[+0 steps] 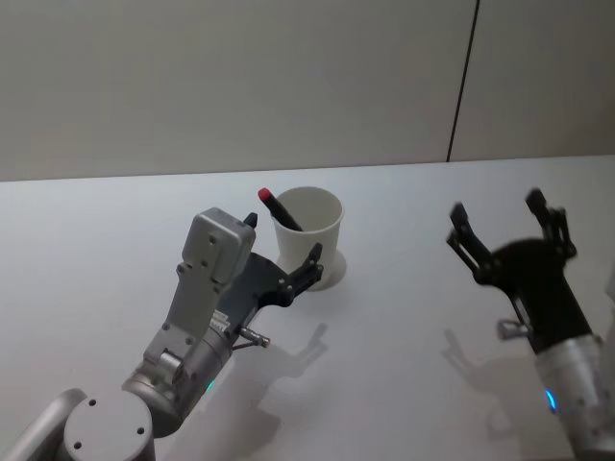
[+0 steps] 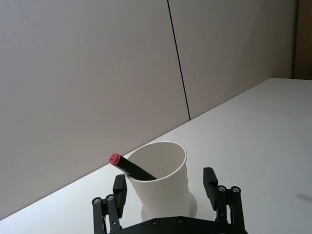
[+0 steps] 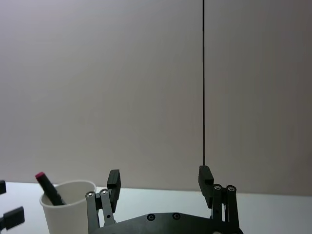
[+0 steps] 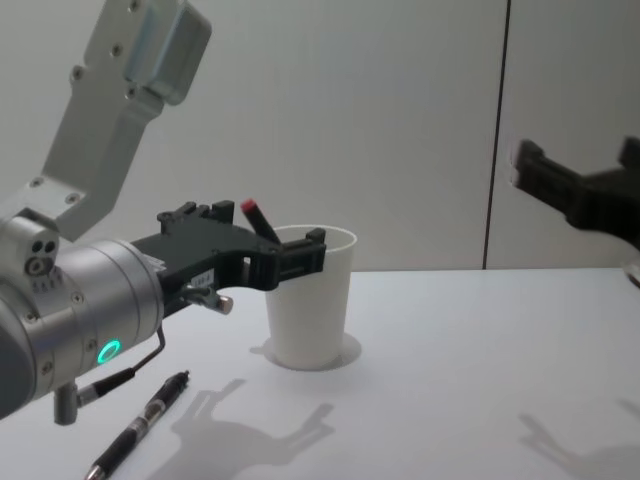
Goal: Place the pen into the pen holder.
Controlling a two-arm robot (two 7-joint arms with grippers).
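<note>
The pen (image 1: 279,208) with the red tip stood in the white cup (image 1: 317,230), leaning over the rim toward 10 o'clock. The left gripper (image 1: 283,238) hung just beside the cup at 7 o'clock, its jaws wide apart and holding nothing. The right gripper (image 1: 497,206) hung well off at 3 o'clock, jaws apart too, and a second pen (image 4: 140,425) lay on the table (image 1: 404,317) at about 7 o'clock from the cup, nearer the robot.

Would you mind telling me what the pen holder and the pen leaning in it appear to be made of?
The pen holder looks like matte white paper: a thin wall, a rolled rim, tapered like a disposable cup. The pen seems to be smooth black plastic with a red end cap, though that is less certain.
</note>
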